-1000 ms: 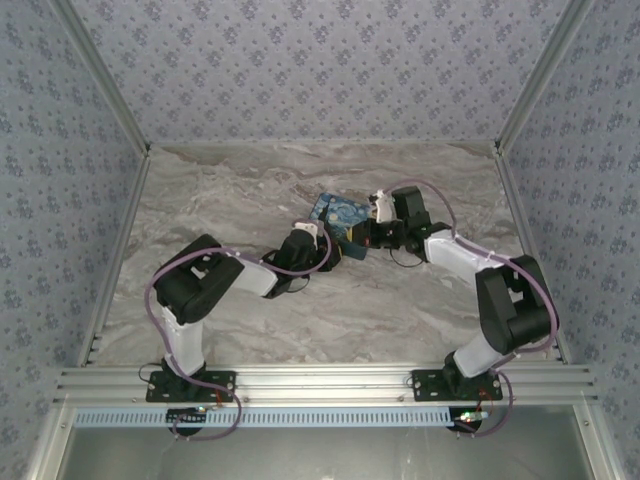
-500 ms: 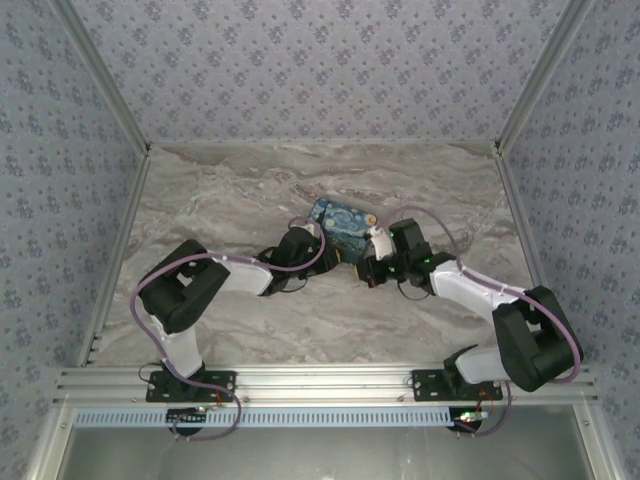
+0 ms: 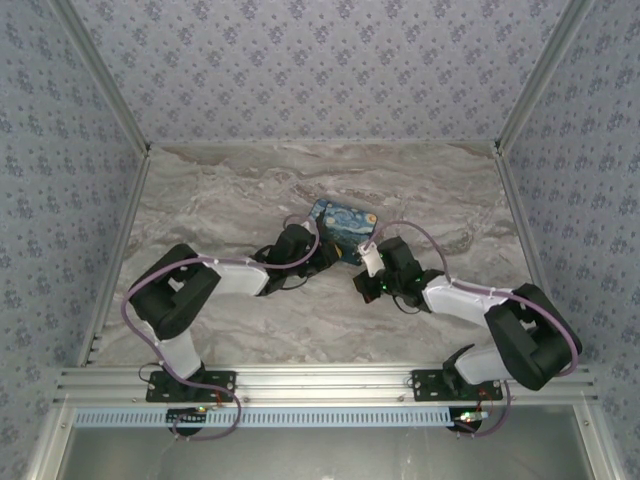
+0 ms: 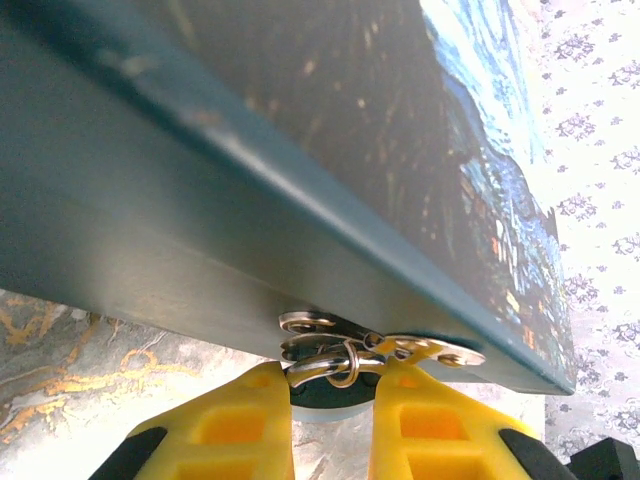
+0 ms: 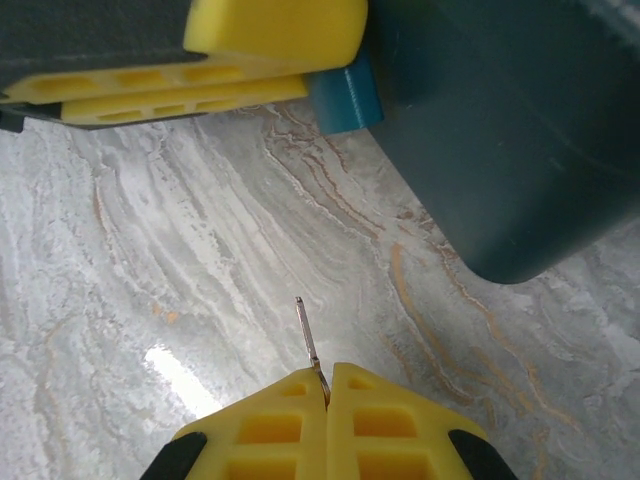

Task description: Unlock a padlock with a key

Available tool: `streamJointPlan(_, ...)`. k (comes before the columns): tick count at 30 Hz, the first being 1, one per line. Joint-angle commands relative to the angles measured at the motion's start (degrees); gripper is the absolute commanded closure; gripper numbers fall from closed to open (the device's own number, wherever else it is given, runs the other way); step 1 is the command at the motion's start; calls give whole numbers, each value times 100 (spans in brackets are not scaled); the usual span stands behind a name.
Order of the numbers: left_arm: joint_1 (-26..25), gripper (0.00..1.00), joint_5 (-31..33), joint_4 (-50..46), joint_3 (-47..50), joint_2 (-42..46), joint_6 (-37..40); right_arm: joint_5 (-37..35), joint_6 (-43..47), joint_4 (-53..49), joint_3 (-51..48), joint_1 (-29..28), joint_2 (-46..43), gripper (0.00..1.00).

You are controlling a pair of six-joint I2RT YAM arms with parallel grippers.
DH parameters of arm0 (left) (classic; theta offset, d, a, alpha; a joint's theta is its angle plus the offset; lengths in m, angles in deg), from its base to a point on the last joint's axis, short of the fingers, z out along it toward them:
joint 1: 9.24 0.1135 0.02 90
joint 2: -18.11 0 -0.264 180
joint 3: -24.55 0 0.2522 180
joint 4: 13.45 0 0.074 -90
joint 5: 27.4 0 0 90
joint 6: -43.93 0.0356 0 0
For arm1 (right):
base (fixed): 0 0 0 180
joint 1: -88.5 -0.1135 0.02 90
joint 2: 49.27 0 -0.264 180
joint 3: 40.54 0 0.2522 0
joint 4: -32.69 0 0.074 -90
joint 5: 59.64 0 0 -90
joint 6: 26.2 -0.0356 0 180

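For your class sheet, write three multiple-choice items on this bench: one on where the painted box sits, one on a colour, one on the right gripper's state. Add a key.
1. Where is the painted box?
A) around the middle of the marble table
B) against the left wall
C) beside the arm bases

2. What colour are the fingers of the right gripper?
A) red
B) yellow
C) green

3. The right gripper is:
A) wide open
B) shut on a rag
C) shut on the key

Key:
1 A, the top view shows it mid-table, just beyond the grippers.
2 B, the right wrist view shows yellow fingers.
3 C, a thin metal blade sticks out from the closed fingertips.
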Motion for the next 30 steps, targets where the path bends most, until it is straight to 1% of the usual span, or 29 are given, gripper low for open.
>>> streamJointPlan(1,-80,83,-156,231,44,217,-226,-307,114,548,-126,-57,58,100)
streamJointPlan(8,-117,83,-228,390,81,233,-435,-473,78,1200,-304,-94,186,100)
streamJointPlan(13,-162,83,-185,413,104,262,-507,-637,67,1462,-354,-118,326,100)
streamJointPlan(22,-190,83,-125,498,168,262,-590,-600,-110,2064,-590,-94,434,100)
streamJointPlan(30,-189,83,-119,500,140,262,-598,-490,-137,2200,-567,-83,572,100)
